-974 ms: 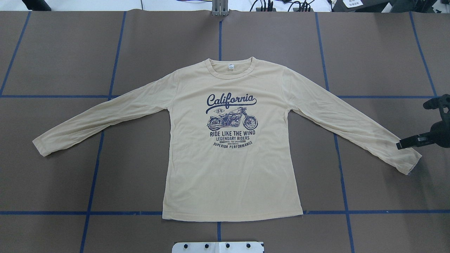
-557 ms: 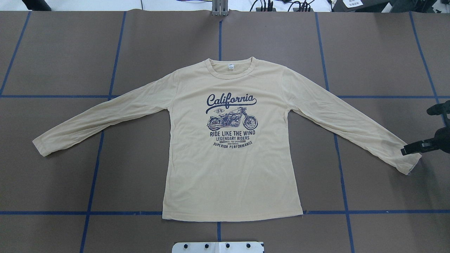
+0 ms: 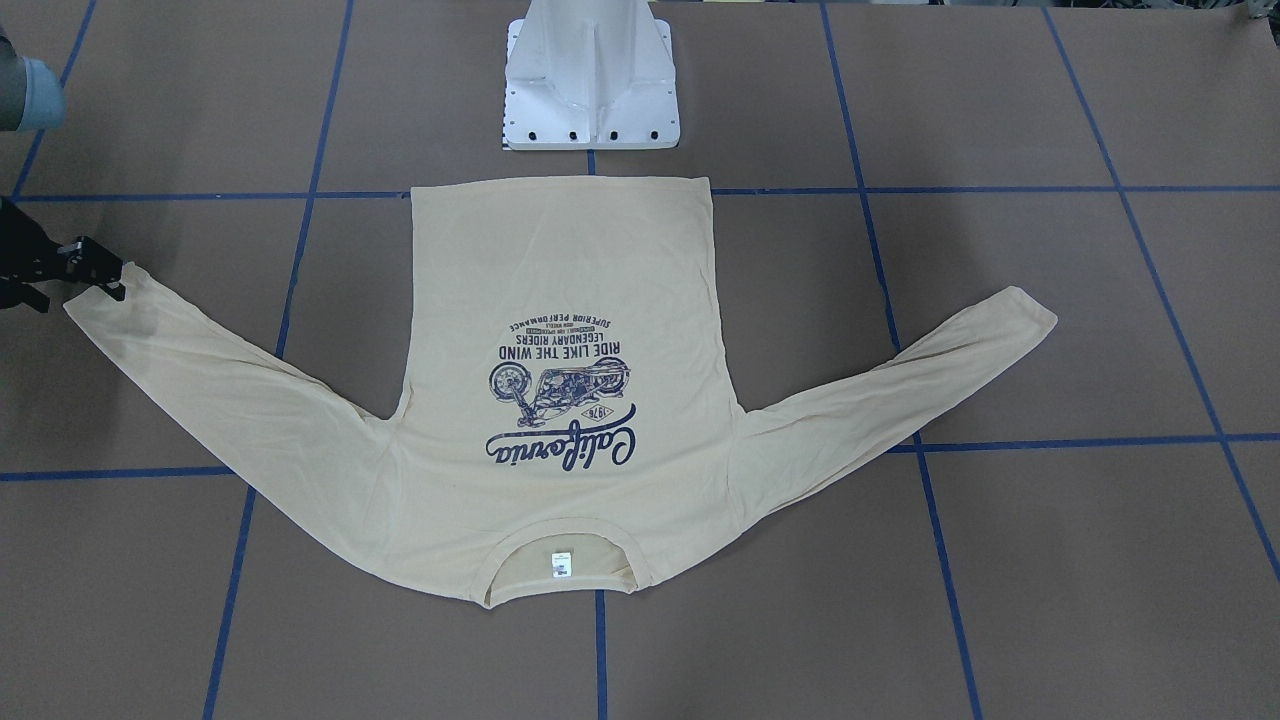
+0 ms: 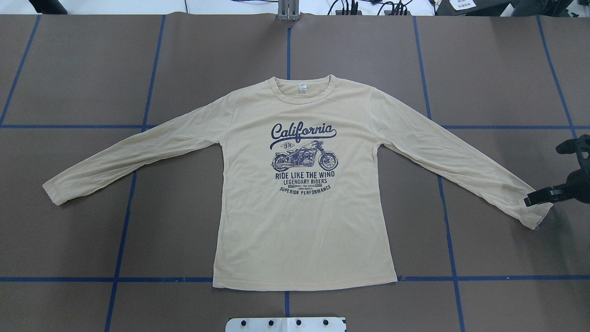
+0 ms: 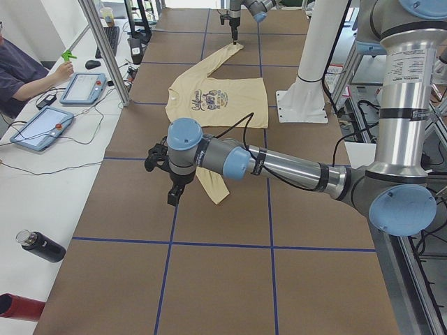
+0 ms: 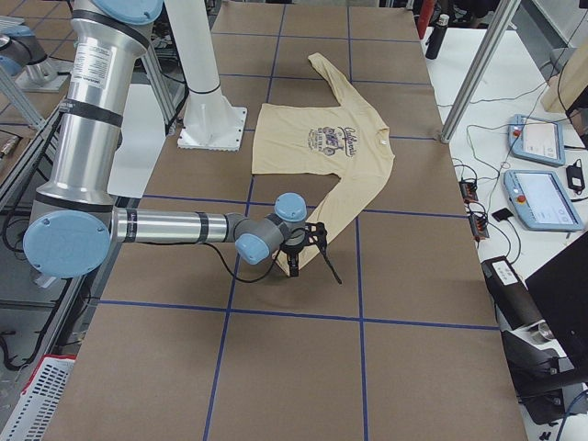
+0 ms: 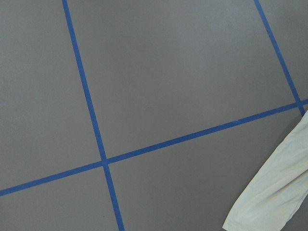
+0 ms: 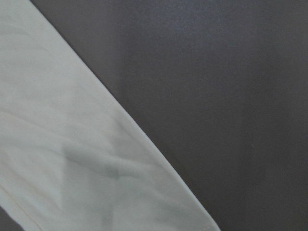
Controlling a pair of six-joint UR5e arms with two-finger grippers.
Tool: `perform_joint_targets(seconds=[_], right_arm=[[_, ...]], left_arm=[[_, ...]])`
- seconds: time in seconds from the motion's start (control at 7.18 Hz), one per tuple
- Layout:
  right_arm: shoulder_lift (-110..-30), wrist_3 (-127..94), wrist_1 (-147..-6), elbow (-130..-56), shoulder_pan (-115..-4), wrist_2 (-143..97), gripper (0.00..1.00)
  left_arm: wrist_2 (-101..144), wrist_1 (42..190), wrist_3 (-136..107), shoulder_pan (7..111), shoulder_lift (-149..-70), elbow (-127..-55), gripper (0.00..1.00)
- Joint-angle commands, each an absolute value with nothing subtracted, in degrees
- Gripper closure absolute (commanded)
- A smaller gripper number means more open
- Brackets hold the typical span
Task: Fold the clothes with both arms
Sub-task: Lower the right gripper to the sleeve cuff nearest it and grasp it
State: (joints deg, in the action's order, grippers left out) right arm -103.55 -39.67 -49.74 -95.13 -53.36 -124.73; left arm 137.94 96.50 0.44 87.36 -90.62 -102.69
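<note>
The cream-yellow long-sleeved shirt (image 4: 299, 216) lies flat and spread out, its navy "California" motorcycle print (image 4: 303, 147) facing up and both sleeves stretched outward. My right gripper (image 4: 544, 180) stands open at the right sleeve's cuff (image 4: 537, 214), one fingertip (image 4: 530, 201) low against the cuff's edge. The right wrist view shows only sleeve fabric (image 8: 72, 144) on the brown table. My left gripper (image 5: 172, 197) hangs beside the left sleeve's cuff (image 5: 218, 195) and appears only in the exterior left view; it is open. That cuff (image 7: 269, 192) is at the lower right of the left wrist view.
The white pedestal base (image 3: 590, 80) stands just behind the shirt's hem. Blue tape lines (image 4: 288, 46) grid the brown table. On a side bench are tablets (image 5: 84, 87), a seated person (image 5: 21, 70) and a dark bottle (image 5: 42, 246).
My right gripper has shifted a little toward the robot's side and outward, dropping closer to the right cuff. The shirt has not moved.
</note>
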Motion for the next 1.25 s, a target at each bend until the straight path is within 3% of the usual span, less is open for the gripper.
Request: perform_joint_targets(seconds=[0.0,0.42,1.11], right_arm=[[-103.4,-39.6,-49.7,-94.3,-53.2,-124.8,0.08],[-103.4,-39.7,-49.8,-94.0,-52.8,-124.8,0.10],[-103.4,-39.7,-49.8,-94.1,-52.8,-125.1,0.54]], left_arm=[[138.0,96.5,0.4,87.4,-90.6,-102.7,0.01],[138.0,96.5,0.4,87.4,-90.6,-102.7,0.01],[138.0,96.5,0.4,87.4,-90.6,-102.7,0.01]])
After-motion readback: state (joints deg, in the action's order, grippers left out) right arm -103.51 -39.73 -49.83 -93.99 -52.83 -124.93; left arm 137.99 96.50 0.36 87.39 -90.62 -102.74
